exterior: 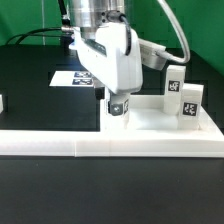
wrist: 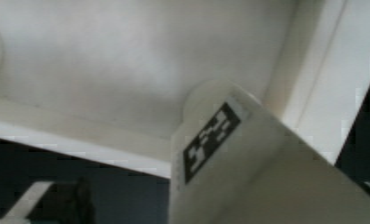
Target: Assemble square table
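Observation:
The square table's thick white slab point(exterior: 150, 122) lies flat at the exterior view's right, behind the low wall. Two short white tagged legs point(exterior: 175, 90) point(exterior: 190, 101) stand on its far right part. My gripper point(exterior: 117, 112) hangs over the slab's left corner with a third tagged leg point(exterior: 120, 106) between its fingers. In the wrist view that leg point(wrist: 253, 165) leans close in front of the slab point(wrist: 146, 60), its tag facing the camera. A dark gap separates it from the one dim finger point(wrist: 29, 203) that shows, so the jaws stand open around the leg without gripping it.
A long low white wall point(exterior: 110, 146) runs along the front of the black table. The marker board point(exterior: 78, 78) lies flat behind the gripper. A small white piece point(exterior: 3, 102) shows at the exterior view's left edge.

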Available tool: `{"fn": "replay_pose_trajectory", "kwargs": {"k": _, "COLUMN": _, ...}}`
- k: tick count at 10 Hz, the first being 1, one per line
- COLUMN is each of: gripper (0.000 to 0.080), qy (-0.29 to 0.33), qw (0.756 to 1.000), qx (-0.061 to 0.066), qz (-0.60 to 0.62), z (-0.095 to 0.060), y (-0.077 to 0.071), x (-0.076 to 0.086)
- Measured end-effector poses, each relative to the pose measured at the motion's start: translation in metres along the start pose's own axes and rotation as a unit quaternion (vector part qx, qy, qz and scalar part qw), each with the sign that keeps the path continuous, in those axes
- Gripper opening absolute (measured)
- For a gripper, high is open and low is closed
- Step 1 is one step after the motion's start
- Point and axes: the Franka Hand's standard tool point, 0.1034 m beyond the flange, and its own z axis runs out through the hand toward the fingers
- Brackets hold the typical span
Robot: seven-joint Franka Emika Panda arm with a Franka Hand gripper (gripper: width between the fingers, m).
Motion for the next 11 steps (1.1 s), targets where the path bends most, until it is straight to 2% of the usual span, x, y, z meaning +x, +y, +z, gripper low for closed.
{"fn": "replay_pose_trajectory", "kwargs": {"k": 2, "gripper": 0.0649, "qy": 0.018, "qw": 0.990, "qx": -0.003, "qz": -0.142, "z": -0.0001, "y": -0.0044, "x": -0.0122}}
{"fn": "replay_pose_trajectory", "kwargs": {"k": 4, "gripper": 0.0649, "qy": 0.026, "qw": 0.968, "qx": -0.003, "qz": -0.250, "z": -0.0012, "y": -0.0016, "x": -0.0107}}
{"fn": "replay_pose_trajectory", "kwargs": {"k": 7, "gripper": 0.0637, "qy": 0.031, "qw": 0.968, "qx": -0.001, "qz": -0.250, "z": -0.0013, "y": -0.0009, "x": -0.0086}}
{"fn": "replay_pose_trajectory", "kwargs": {"k": 9, "gripper": 0.0288, "qy": 0.030, "qw": 0.985, "qx": 0.001, "qz": -0.173, "z": -0.0009, "y": -0.0009, "x": -0.0089}}
{"fn": "replay_pose_trajectory", "kwargs": {"k": 11, "gripper": 0.0287, "qy": 0.030, "qw": 0.993, "qx": 0.004, "qz": -0.112, "z": -0.0009, "y": -0.0012, "x": -0.0089}}
